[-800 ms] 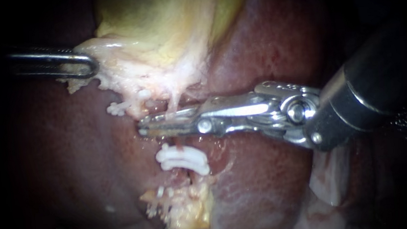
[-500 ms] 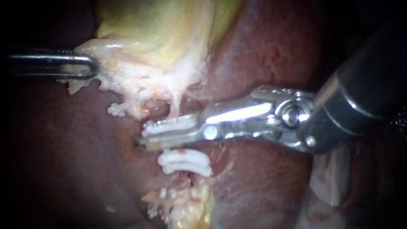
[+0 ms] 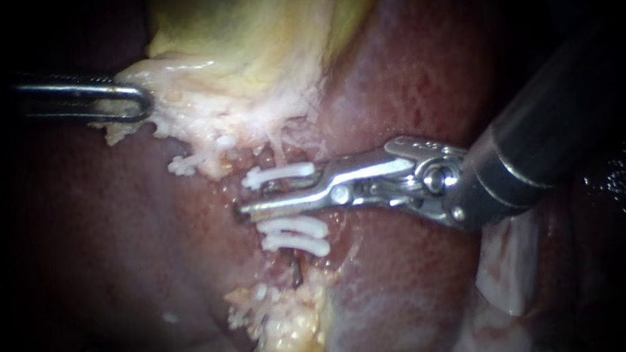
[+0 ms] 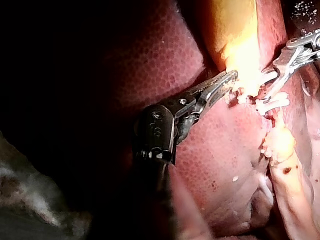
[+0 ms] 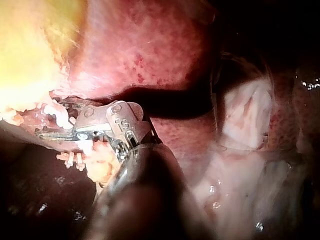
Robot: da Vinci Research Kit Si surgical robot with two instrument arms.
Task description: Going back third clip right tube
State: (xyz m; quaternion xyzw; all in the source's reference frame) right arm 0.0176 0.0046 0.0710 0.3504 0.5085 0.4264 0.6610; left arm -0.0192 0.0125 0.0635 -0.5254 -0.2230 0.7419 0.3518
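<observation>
Inspecting the endoscope view: the right instrument (image 3: 269, 191) lies across the right tube (image 3: 276, 156) with its jaws parted and gripping nothing. The third clip (image 3: 283, 175) sits closed on the tube, just above the lower jaw. Whether the upper jaw touches it cannot be told. The two lower clips (image 3: 295, 234) lie just beneath that jaw. The left instrument (image 3: 132, 101) has its jaws closed on the pale edge of the gallbladder (image 3: 255, 37), drawing it away from the liver (image 3: 409, 62).

Left wrist view: the left instrument (image 4: 225, 81) pinches the gallbladder margin between both jaws. The right instrument (image 4: 280, 75) and the white clips lie just beyond.

Right wrist view: the right instrument (image 5: 57, 131) reaches under the gallbladder's edge. The clips show as white bars beside its jaws, and the gap between the jaws is hard to read here.

Judgement: the withdrawal is in hand. Back the right instrument out along its own shaft line, jaws apart until clear of all three clips. The lower jaw runs between clips, so any sideways drift risks dragging one. Hold left traction steady.
</observation>
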